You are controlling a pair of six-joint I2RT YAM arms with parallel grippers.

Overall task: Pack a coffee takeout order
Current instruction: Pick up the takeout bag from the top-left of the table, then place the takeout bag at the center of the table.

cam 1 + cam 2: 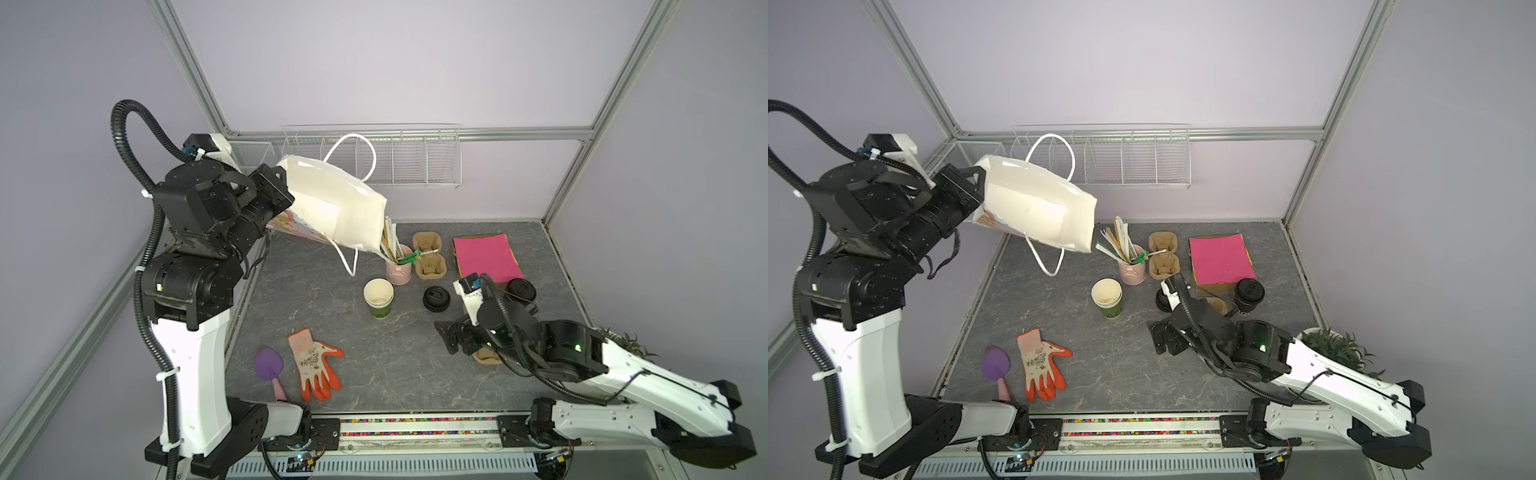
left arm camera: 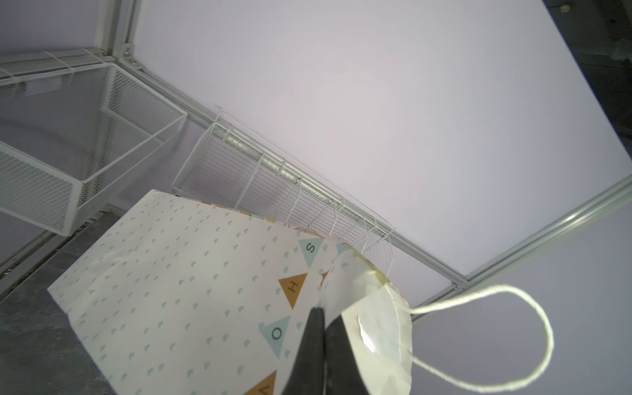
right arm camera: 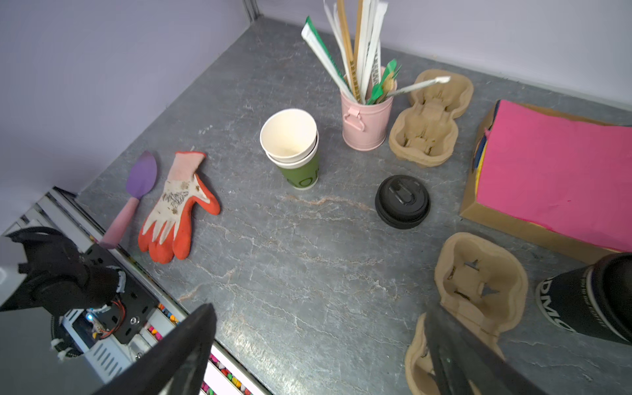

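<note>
The bag (image 1: 332, 199) hangs rear left; bucket (image 1: 398, 272), carrier (image 1: 430, 255) and paper sheet (image 1: 486, 257) line up rightward behind the cups (image 1: 378, 297).

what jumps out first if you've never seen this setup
The white paper bag stands out first: the left gripper is shut on its rim and holds it in the air above the back left of the table. After that come the pink paper sheet at the back right and the orange-and-white glove lying flat near the front left.
</note>
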